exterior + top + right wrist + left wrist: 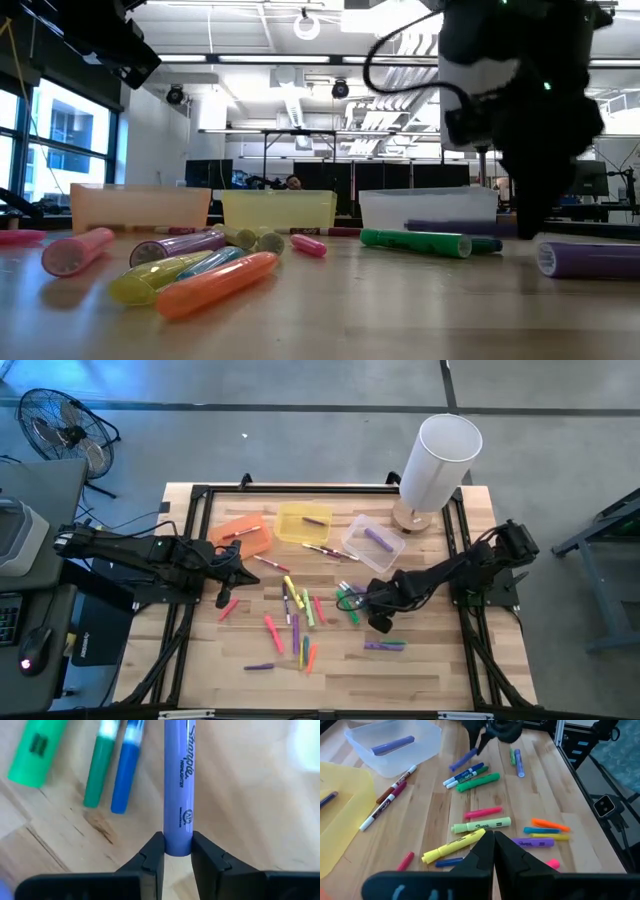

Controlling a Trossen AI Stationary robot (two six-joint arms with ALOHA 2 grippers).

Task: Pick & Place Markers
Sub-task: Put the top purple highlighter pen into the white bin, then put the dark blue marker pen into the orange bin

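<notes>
1. The right gripper (pixel 177 851) had its two fingers pressed against the sides of a purple marker (pixel 178 780), near one end, so this looked like the grab step. The marker sat around 3 o'clock of the table (pixel 430 660) middle, just beside a green marker (pixel 35 752) and a blue pen (pixel 125 770).
2. The left gripper (pixel 493 851) was pinched together with nothing in it, waiting over the 9 o'clock side.
3. Next move, probably: lift it straight up without knocking the neighbours, then carry it toward the clear bin (pixel 373 542) at roughly 12 o'clock, which already had a purple one inside.
4. Hard to tell: whether the marker was off the wood yet. In the low view the right arm's dark bulk blocked the grip entirely, and the bins' contents were mostly hidden behind their walls.
</notes>
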